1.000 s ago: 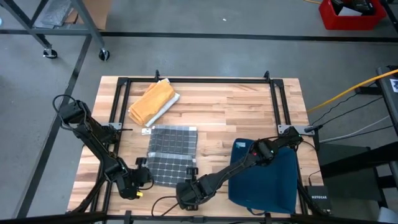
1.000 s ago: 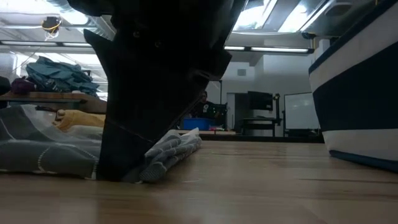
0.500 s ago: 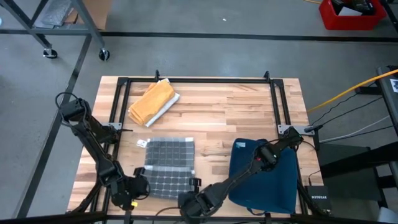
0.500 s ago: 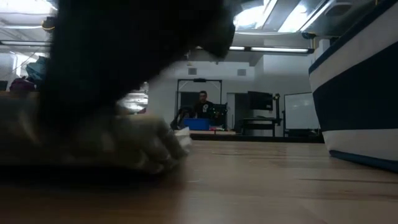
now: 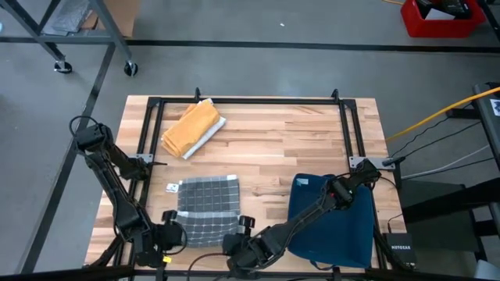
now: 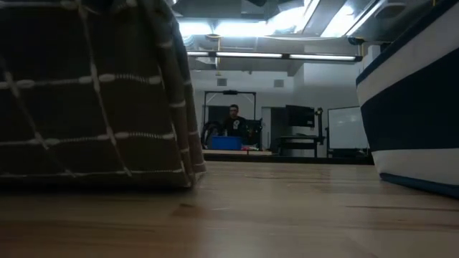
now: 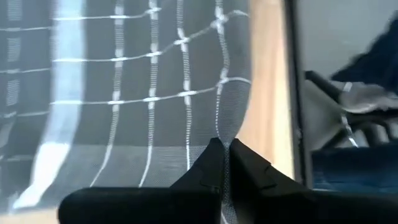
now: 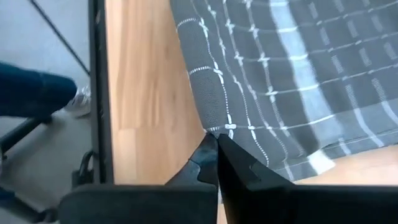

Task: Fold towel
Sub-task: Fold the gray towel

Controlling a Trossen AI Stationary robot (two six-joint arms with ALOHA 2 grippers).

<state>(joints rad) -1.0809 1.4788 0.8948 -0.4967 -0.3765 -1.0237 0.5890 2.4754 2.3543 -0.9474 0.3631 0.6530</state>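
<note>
The grey checked towel (image 5: pixel 205 207) lies at the front of the bench (image 5: pixel 289 140). The left tool (image 7: pixel 222 163) is closed on one front corner of it, and the right tool (image 8: pixel 214 149) on the other.

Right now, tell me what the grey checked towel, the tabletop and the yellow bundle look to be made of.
Grey checked towel: woven cloth, matt, thread grid visible, drapes from both claws. Wooden slatted tabletop: light planks with visible grain, smooth, probably sealed. Folded yellow cloth bundle: soft fabric, likely terry; weave too small to tell.
</note>
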